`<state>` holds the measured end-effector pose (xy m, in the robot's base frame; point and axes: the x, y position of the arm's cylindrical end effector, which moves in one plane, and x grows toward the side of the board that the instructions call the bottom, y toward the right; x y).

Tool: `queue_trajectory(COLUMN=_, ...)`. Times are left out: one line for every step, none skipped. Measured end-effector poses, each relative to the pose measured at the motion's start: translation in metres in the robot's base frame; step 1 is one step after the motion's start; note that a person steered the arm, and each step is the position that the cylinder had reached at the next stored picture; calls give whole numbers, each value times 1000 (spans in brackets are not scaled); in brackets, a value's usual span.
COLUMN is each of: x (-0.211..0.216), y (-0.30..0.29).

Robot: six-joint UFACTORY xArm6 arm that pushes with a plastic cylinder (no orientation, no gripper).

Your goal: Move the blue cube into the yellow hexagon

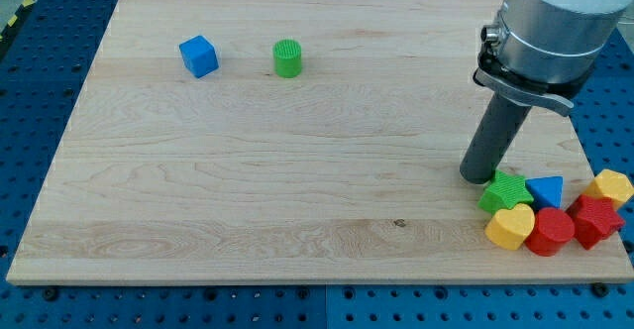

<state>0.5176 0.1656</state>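
Item: blue cube (198, 56), upper left of board (248, 190), about 10 o'clock from board centre, nothing touching it. Green cylinder (287, 58) near it at 3 o'clock, apart. Yellow hexagon (611, 186) far off at board's 4 o'clock edge, in a cluster: red block (594, 218) touching at its 7 o'clock, blue triangle (546, 189), red cylinder (551, 232), yellow heart (509, 228), green star (504, 191). My tip (478, 176), a plain rod with no jaws, rests just beside the star at its 10 o'clock, well apart from the cube.
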Motion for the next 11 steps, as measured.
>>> queue_trajectory(x=5, y=0)
queue_trajectory(x=11, y=0)
queue_trajectory(x=9, y=-6)
queue_trajectory(x=-21, y=-66)
queue_trajectory(x=-47, y=-165)
queue_trajectory(x=-77, y=-274)
queue_trajectory(x=-129, y=-375)
queue_trajectory(x=-185, y=-428)
queue_trajectory(x=-224, y=-418)
queue_trajectory(x=-216, y=-357)
queue_trajectory(x=-165, y=-288)
